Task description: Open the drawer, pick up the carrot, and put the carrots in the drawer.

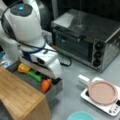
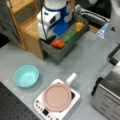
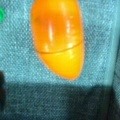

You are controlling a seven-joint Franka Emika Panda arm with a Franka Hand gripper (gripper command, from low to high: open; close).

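Note:
The drawer of the light wooden cabinet stands pulled out in both front views, grey front toward the table. The orange carrot lies inside it at the front end, also seen as the carrot beside the arm's hand. My gripper hangs directly over the carrot, low in the drawer. In the wrist view the carrot rests lengthwise on the grey drawer floor, free of the fingers; one dark fingertip shows at the left edge, so the jaws stand apart.
A yellow toy and a green toy vegetable also lie in the drawer. A silver toaster oven stands behind. A white cooker with a pink pan and a teal bowl sit on the grey table.

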